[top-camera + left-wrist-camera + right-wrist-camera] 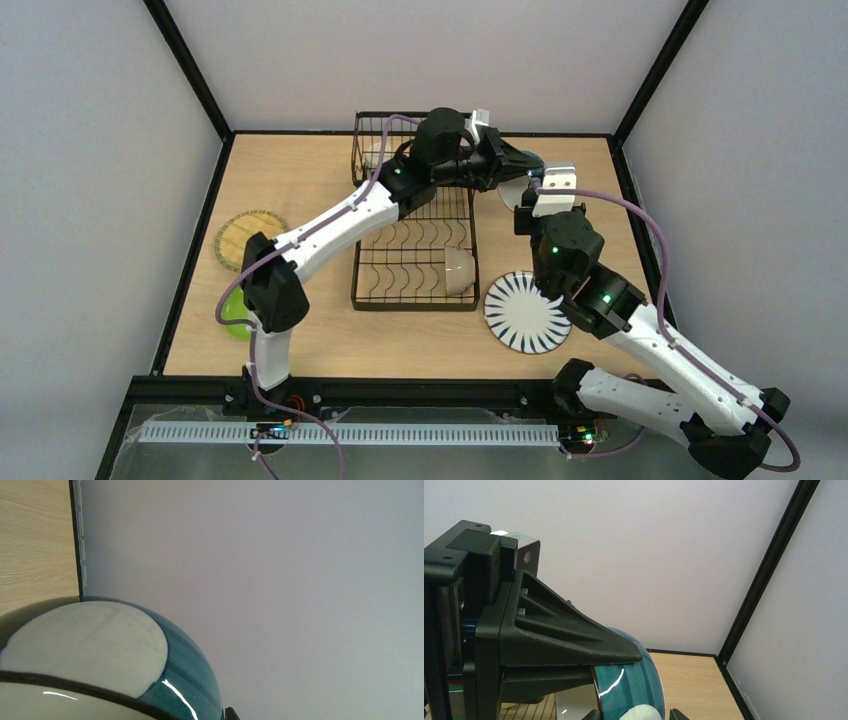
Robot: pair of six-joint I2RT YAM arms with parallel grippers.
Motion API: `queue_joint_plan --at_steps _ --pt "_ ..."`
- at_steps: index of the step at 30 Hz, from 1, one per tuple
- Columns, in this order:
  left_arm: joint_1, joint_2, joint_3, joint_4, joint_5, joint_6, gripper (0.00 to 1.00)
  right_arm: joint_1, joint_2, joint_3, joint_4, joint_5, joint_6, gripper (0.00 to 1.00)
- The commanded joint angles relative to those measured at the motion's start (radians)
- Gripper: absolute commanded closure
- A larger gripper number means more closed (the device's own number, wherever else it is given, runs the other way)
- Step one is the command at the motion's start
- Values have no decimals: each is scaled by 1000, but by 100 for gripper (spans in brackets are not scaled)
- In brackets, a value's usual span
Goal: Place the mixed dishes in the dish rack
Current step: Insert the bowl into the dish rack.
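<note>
Two grippers meet at the blue-white bowl [513, 190], which is held up just right of the dish rack's [415, 303] far end. The left gripper [522, 168] clamps its rim, while the right gripper [634, 714] stands wide around it.

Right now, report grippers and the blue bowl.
Left gripper shut on rim of blue bowl. Right gripper open, straddling it. Bowl up right of rack. Left arm across rack; white bowl inside.
</note>
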Motion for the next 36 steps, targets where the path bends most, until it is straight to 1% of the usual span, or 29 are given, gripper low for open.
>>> queue_joint_plan --at_steps 1,9,12,15,18,21,24,27,31,36 --pt "39 -72 -25 5 -20 52 98 -19 -75 52 -78 103 48 26" --pt "45 -111 -20 7 -2 76 98 -18 -119 62 -69 117 53 25" --pt "59 -144 -26 -27 11 119 98 -19 -140 65 -53 117 46 25" --pt "86 -200 -67 -45 39 180 98 -19 -150 66 -42 120 47 25" --pt "123 -289 -175 -33 82 235 98 -19 -144 59 -19 131 45 22" --pt "165 -402 -339 16 138 283 98 -19 -131 49 -1 135 55 20" --pt "213 -518 -551 115 201 308 98 -19 -120 41 -15 118 120 19" --pt "253 -606 -707 190 270 344 98 -19 -100 41 -61 91 217 19" --pt "272 -684 -834 213 334 453 98 -20 -83 32 -69 62 264 19" --pt "278 -742 -988 370 376 455 98 -20 -65 32 -77 37 287 19"
